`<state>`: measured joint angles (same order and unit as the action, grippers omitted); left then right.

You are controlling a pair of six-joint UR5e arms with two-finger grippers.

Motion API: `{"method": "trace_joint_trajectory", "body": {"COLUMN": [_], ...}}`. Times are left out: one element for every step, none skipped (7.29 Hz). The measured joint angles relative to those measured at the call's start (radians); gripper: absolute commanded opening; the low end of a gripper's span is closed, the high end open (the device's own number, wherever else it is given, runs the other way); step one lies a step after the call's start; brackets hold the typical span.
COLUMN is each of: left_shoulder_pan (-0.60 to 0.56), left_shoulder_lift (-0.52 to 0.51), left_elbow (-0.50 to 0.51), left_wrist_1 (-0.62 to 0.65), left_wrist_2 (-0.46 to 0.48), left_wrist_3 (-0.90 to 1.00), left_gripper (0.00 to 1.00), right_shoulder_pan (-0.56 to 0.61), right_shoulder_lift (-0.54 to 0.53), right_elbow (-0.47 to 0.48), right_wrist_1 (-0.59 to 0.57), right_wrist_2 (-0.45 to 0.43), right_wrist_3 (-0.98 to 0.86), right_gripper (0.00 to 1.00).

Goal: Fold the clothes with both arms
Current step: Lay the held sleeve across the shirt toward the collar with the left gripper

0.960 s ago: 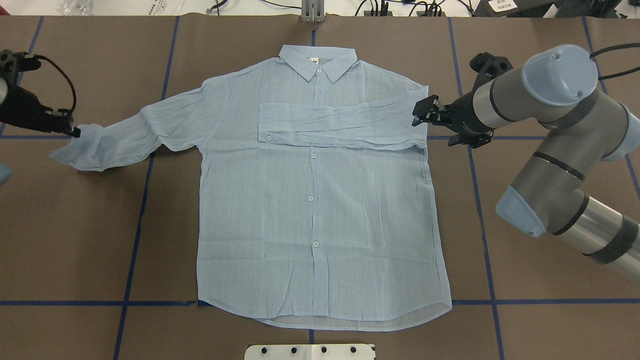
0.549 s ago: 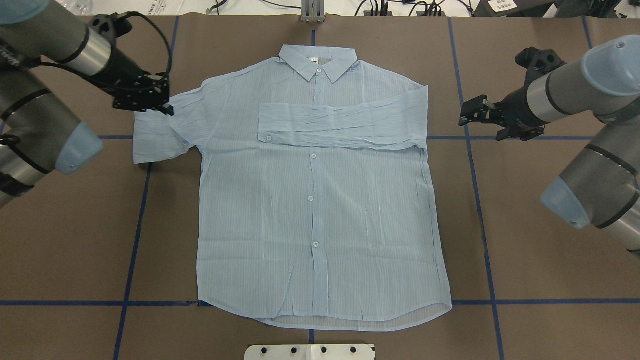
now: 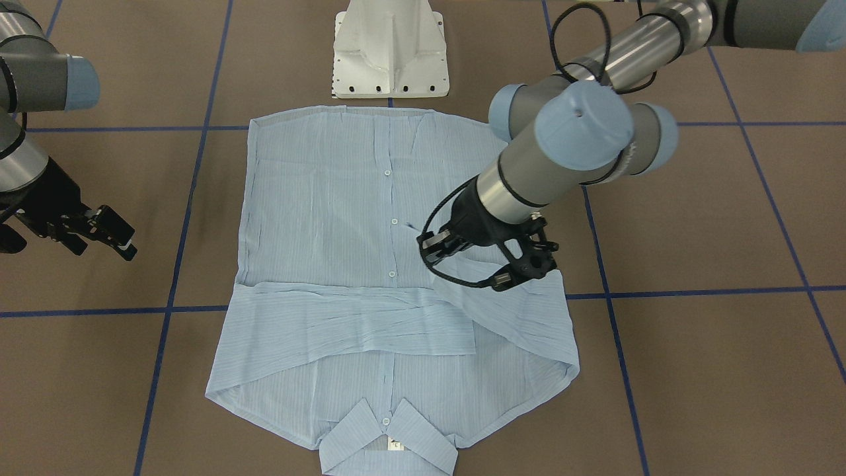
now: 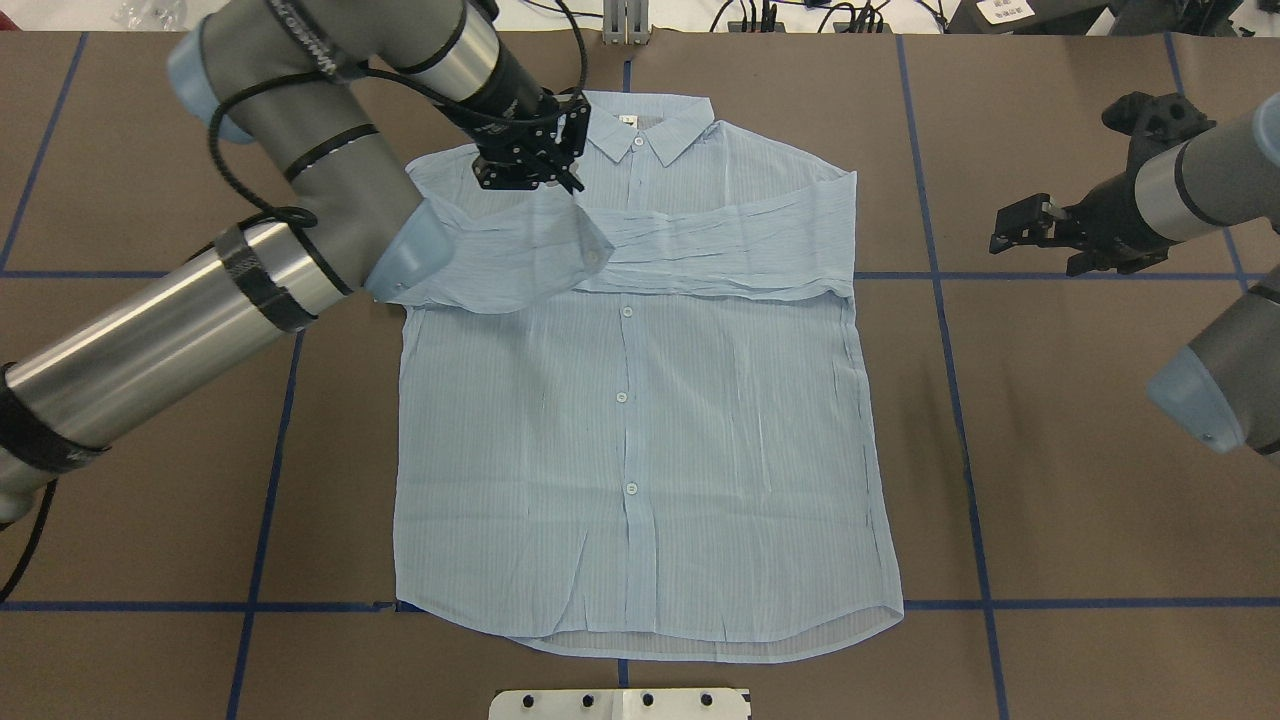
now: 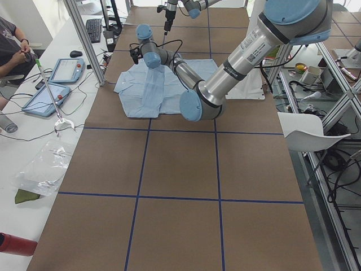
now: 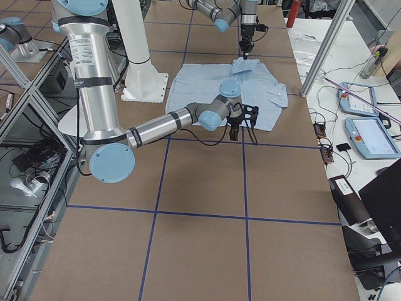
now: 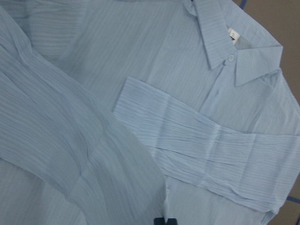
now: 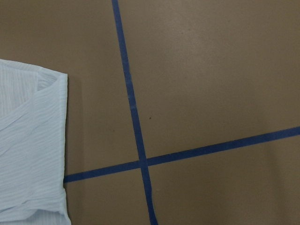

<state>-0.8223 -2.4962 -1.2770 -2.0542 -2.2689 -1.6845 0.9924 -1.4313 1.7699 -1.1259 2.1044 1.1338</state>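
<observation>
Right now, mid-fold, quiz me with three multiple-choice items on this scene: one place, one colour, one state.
1. Where is the right gripper?
A) over the collar
B) over bare table beside the shirt
C) over the hem
2. What colour are the tape lines?
A) blue
B) red
C) yellow
3. The sleeve at the left gripper is:
A) flat out sideways
B) tucked underneath
C) lifted across the chest

Answers: B, the right gripper hangs off the shirt's edge; A, the grid lines are blue; C, the left gripper holds the sleeve over the chest.
</observation>
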Motion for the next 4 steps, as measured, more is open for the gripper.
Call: {"method": "trace_joint_trajectory", "body": {"left_shoulder_pan": [0.028,0.049,0.065,0.076], "left_shoulder_lift": [-0.051,-0.088,-0.123,-0.149], "left_elbow": [0.074,0.135,0.197,0.241], "left_wrist_1": [-0.049,-0.095,-0.146,-0.184], "left_wrist_2": [0.043,0.078,0.113,0.144], "left_wrist_3": [-0.042,-0.073,-0.102,-0.124], "left_gripper": [0.00,0.00,0.00,0.00], "right_shoulder_pan": [0.000,0.000,-0.001,-0.001], "right_shoulder_lift": [-0.003,-0.003,-0.002,-0.002], "right_elbow": [-0.004,-0.011,-0.020,-0.030], "right_wrist_1": [0.000,0.000,0.000,0.000], "right_wrist_2": [-0.002,-0.004,-0.005,-0.006], "right_wrist_3": [-0.003,-0.006,-0.011,-0.017], "right_gripper": [1.00,1.00,1.00,1.00]}}
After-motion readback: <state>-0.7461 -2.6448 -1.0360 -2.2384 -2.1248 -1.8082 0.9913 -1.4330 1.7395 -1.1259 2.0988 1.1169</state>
